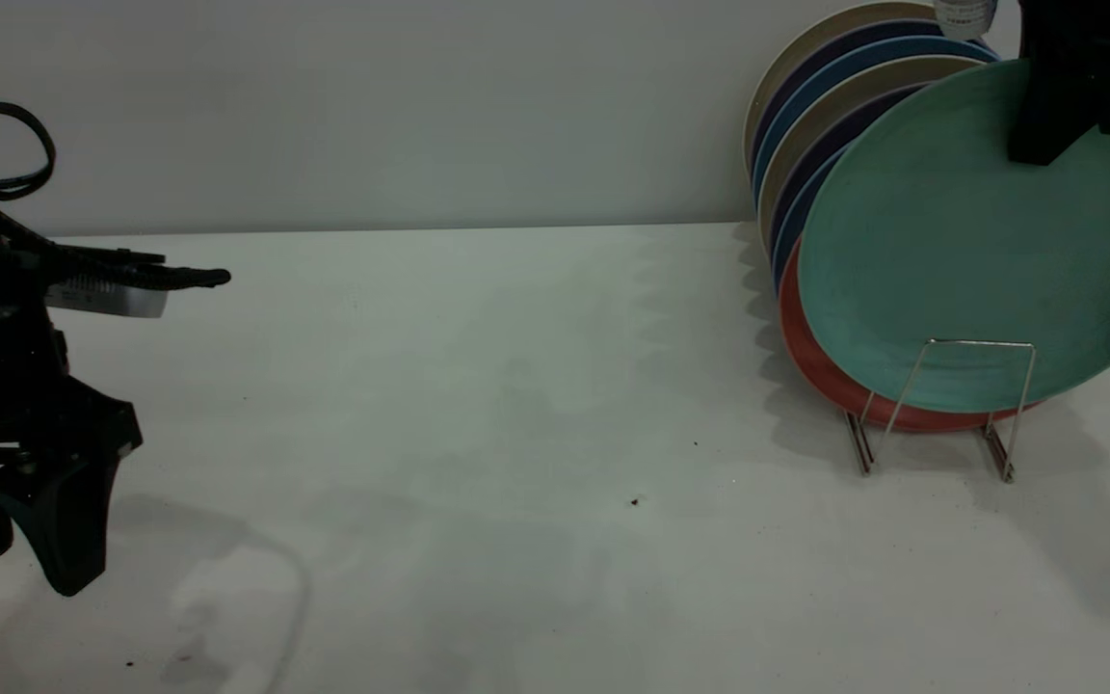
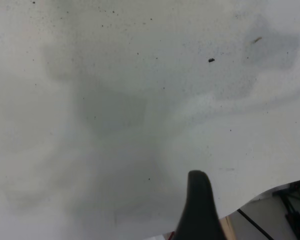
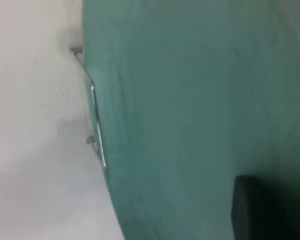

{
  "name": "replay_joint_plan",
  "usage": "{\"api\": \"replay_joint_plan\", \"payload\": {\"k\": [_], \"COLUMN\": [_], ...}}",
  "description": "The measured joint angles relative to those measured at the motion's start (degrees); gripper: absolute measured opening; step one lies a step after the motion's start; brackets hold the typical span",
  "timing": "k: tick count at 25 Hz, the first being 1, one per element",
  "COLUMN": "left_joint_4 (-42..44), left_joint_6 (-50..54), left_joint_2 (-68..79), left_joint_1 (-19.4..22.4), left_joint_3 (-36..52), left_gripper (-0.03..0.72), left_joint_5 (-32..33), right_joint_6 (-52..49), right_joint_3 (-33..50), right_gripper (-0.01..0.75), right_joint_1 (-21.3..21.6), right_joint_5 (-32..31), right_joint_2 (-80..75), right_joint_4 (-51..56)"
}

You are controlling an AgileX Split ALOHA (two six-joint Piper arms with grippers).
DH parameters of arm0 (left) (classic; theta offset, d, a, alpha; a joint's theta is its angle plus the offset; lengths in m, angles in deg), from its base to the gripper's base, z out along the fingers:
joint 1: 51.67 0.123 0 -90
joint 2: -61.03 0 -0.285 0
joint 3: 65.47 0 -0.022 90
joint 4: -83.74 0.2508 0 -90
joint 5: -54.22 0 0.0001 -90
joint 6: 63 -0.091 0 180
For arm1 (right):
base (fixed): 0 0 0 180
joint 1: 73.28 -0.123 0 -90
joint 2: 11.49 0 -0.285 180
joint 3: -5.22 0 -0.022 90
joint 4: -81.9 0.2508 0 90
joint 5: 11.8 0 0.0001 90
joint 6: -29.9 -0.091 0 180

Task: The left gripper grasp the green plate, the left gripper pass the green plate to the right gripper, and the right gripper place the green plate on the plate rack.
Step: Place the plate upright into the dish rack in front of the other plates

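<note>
We see the green plate [image 1: 969,251] standing on edge at the front of the plate rack [image 1: 940,405], its lower rim tucked behind the rack's front wire loop and its face tilted back against the salmon-pink plate [image 1: 810,361] just behind it. Behind that one, a row of blue and beige plates [image 1: 830,92] leans in the same rack. The right end effector [image 1: 1080,106] sits at the top edge of the green plate, one black finger lying across the plate's front face; we take it as clamped on the rim, and the right wrist view agrees, with a dark finger [image 3: 255,207] pressed flat on the green surface beside the rack's wire.

Well away from the rack, at the far side of the white worktop [image 1: 516,434], the left end effector [image 1: 30,540] hangs just above the surface with nothing in it, its wedge fingers set wide apart. Small dark specks dot the worktop between it and the rack.
</note>
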Motion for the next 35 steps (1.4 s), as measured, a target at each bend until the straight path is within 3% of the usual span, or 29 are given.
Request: {"api": "replay_joint_plan", "payload": {"k": [11,25,35], "left_joint_4": [0.0,-0.18,-0.18], "left_joint_6": [0.05,0.05,0.27], "left_joint_2": [0.0,0.0,0.0], "left_joint_1": [0.0,0.0,0.0], "left_joint_3": [0.0,0.0,0.0], "left_gripper": [0.59,0.59,0.59], "left_joint_5": [-0.07,-0.84,-0.8], "right_joint_6": [-3.38,-6.24,-11.72], "right_joint_3": [-0.02,-0.23,-2.68], "right_gripper": [0.328,0.34,0.34], "right_joint_1": [0.37,0.47,0.42], "right_joint_5": [-3.17,-12.89,-9.79], "right_joint_2": [0.0,0.77,2.04], "right_joint_4": [3.12,11.57,7.83]}}
